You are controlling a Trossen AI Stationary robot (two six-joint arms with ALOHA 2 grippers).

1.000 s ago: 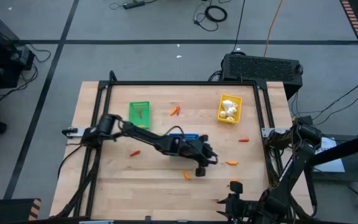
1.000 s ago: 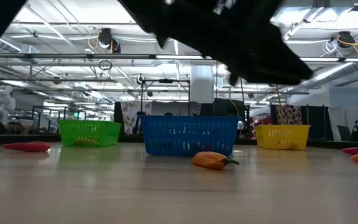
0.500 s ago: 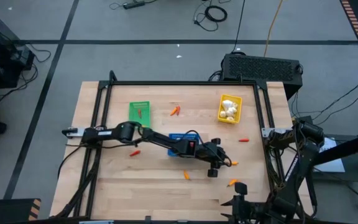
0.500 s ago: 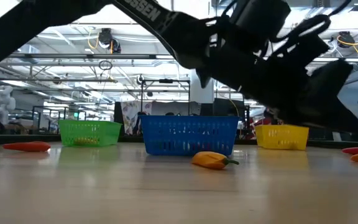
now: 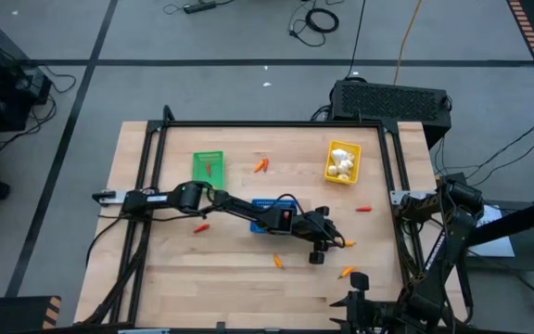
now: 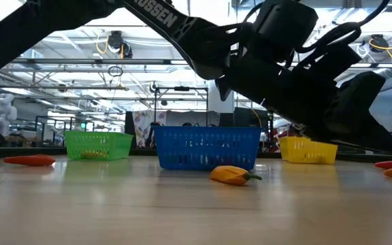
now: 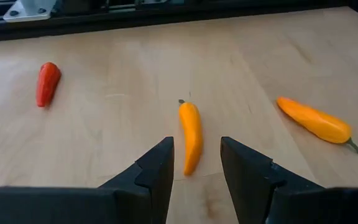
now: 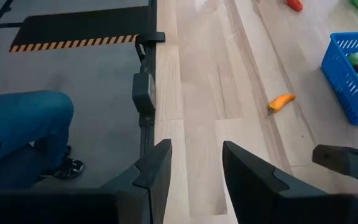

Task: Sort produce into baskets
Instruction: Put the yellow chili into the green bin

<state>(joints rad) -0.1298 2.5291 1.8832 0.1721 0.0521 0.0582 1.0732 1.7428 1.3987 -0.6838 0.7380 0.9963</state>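
From above, the left gripper (image 5: 321, 249) reaches past the blue basket (image 5: 273, 205) to loose orange produce on the desk (image 5: 230, 278); the right gripper (image 5: 352, 301) waits at the near edge.

Left wrist: jaws parted, empty, straddling an orange pepper (image 7: 190, 135), lined up for a pinch.

Right wrist: jaws parted, holding nothing.

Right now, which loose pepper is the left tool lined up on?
The slim orange pepper lying lengthwise between the open left tool; the red one lies off aside.
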